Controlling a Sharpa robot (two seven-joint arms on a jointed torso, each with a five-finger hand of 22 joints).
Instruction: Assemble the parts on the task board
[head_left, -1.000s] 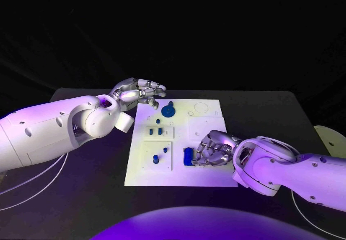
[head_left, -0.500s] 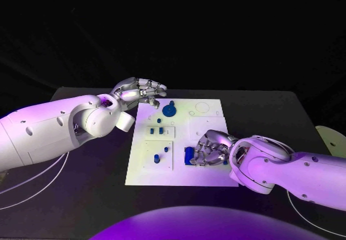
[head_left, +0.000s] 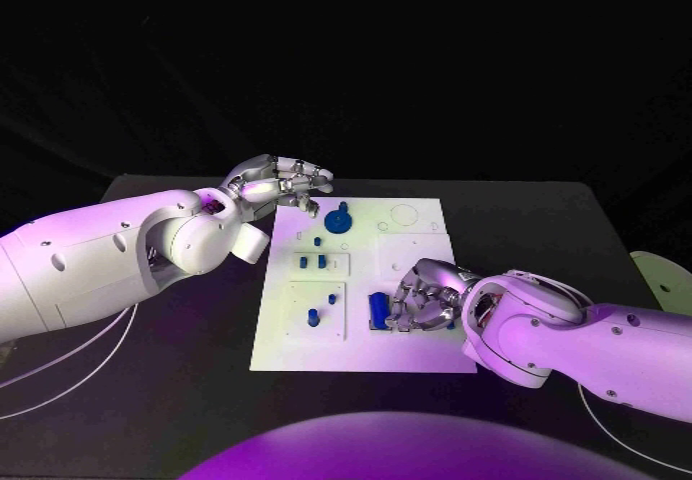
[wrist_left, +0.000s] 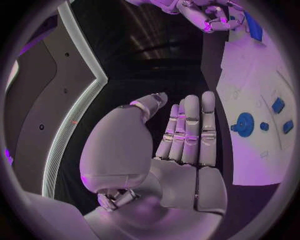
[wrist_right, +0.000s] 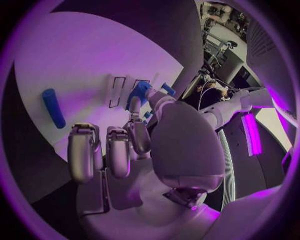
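White board: the task board lies flat in the middle of the black worktop, its long side running from 9 to 3 o'clock in the head view.
Round part: a blue disc with a small knob sits on the board toward 11 o'clock; the left wrist view shows it as well.
Small parts: two short blue pieces stand side by side in a framed recess at about 9 o'clock of the board; a blue dot and an oval piece lie in the panel toward 7 o'clock.
Long part: a blue bar lies near the board's middle, at 5 o'clock of the recess, just beside the right robot hand.
Left robot hand: the left robot hand hovers at the board's 11 o'clock corner; in its wrist view the fingers are stretched out straight and close together, released, holding nothing.
Right robot hand: the right robot hand is over the board's right half at about 4 o'clock, fingers curled down. Its wrist view shows the fingers bent with a blue cylinder lying apart on the board; whether anything is grasped I cannot tell.
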